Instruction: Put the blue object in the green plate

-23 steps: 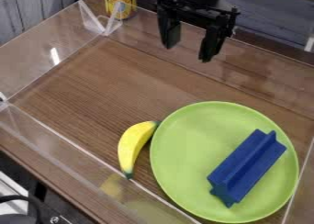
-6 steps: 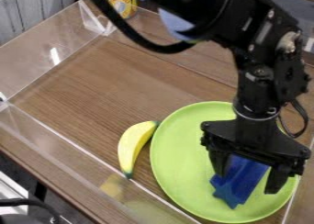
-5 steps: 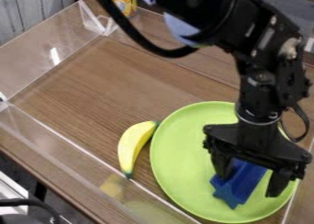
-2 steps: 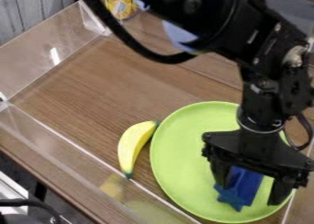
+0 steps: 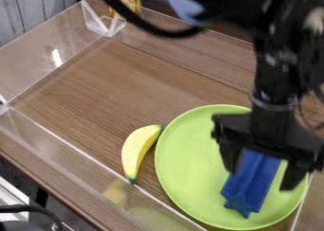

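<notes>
Starting at the left, we see the clear plastic wall (image 5: 51, 150) that fences the wooden tabletop (image 5: 114, 83), there, we judge, to keep things from sliding off. Just left of the green plate (image 5: 190, 168) lies a yellow banana (image 5: 138, 150), its upper tip almost touching the plate's rim; it is no part of the job and sits outside the plate. The plate itself takes up the lower right of the table, and the blue object (image 5: 257, 181) lies on its right half, long axis running from upper right to lower left, fully inside the rim. Directly above that block we find the gripper (image 5: 266, 159), pointing straight down, its two dark fingers spread wide on either side of the block's upper end and clamping nothing that we can see. With the block resting flat on the plate and the jaws apart, we judge the placing done. At the far top left, well beyond the plate, stands a small yellow container (image 5: 123, 3).
</notes>
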`<act>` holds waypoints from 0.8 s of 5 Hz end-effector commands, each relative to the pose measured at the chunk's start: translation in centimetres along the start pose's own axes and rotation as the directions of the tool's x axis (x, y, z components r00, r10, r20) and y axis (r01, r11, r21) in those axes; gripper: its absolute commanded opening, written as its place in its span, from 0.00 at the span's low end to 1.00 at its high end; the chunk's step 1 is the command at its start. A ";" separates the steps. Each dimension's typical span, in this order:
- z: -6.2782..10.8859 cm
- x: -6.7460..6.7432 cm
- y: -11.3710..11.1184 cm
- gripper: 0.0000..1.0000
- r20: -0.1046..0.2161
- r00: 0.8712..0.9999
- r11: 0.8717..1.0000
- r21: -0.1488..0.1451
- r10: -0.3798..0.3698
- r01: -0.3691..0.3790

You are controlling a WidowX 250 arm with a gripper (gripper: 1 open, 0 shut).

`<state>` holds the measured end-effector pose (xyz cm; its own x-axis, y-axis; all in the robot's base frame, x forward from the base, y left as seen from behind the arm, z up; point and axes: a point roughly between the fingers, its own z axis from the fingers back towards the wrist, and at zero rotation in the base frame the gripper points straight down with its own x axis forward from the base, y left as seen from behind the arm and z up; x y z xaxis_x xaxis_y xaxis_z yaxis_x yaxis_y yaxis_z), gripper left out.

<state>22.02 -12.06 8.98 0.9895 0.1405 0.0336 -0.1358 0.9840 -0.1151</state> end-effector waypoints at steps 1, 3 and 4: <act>3.9 2.1 0.8 1.00 0.077 0.996 0.998 -0.041 0.042 -0.039; 9.3 3.7 6.0 1.00 0.119 0.984 0.991 -0.042 0.130 -0.126; 8.9 2.8 6.9 1.00 0.132 0.983 0.992 -0.023 0.124 -0.122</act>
<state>23.24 -4.06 16.42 0.9554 0.2699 0.1198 -0.2542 0.9581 -0.1320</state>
